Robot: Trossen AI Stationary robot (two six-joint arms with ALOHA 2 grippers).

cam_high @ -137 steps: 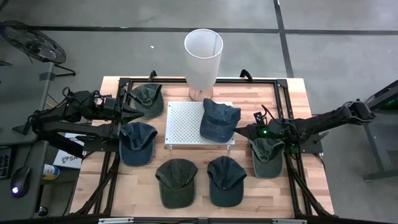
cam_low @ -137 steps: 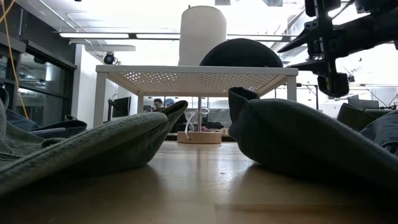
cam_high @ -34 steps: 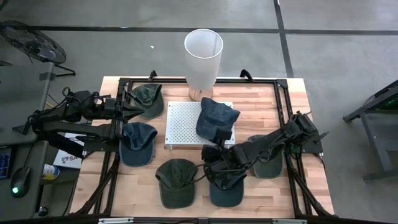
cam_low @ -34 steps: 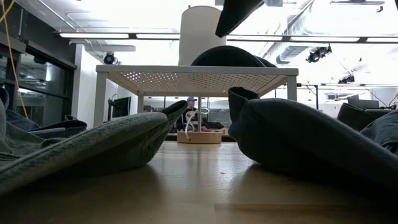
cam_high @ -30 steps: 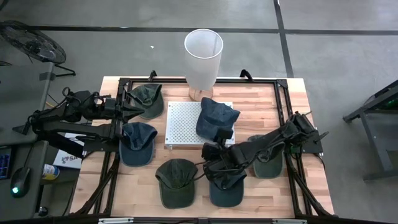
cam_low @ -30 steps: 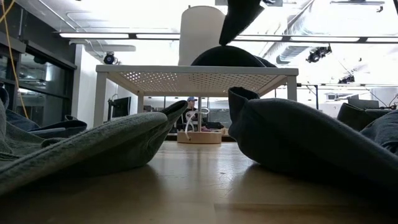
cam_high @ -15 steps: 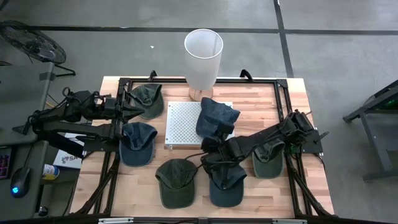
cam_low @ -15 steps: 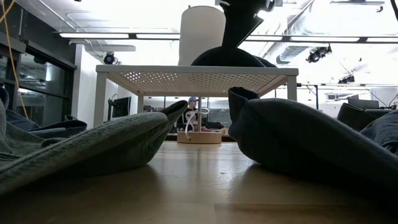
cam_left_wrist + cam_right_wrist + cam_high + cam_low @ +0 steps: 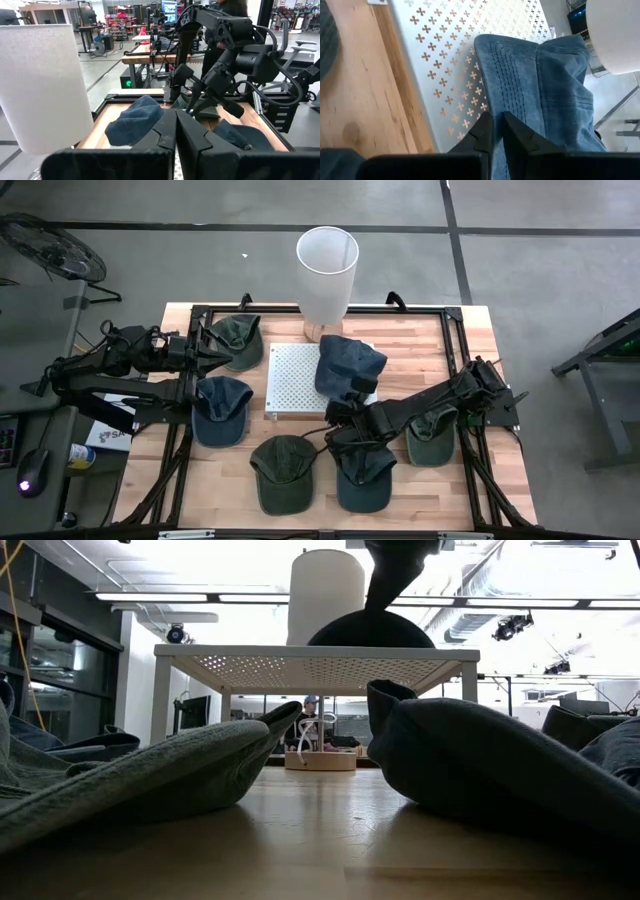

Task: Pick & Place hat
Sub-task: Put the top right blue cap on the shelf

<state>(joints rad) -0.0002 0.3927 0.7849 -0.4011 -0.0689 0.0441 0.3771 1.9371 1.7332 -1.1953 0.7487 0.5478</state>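
The right gripper (image 9: 352, 402) sits at the near edge of the white perforated platform (image 9: 293, 378), its fingers (image 9: 485, 131) pressed together on the brim of the blue denim hat (image 9: 348, 367). The wrist view shows the dark tips meeting right at the stitched brim edge, with the fabric pinched between them. The rest of that hat lies just beyond the gripper, on the platform's right part, its crown towards the tall white cylinder (image 9: 327, 272) that stands farther back, past the platform.

Just behind and below the right gripper, on the wooden table (image 9: 440, 332), lie a dark blue cap (image 9: 364, 473) and, beside it, a dark green cap (image 9: 283, 472). A green cap (image 9: 432, 435) rests under the right arm, nearer its base.

Well apart from all this, across the platform, the left gripper (image 9: 222, 361) waits with its fingers (image 9: 165, 134) shut and nothing between them. Close to it lie a blue cap (image 9: 221, 408) and an olive cap (image 9: 238, 339).
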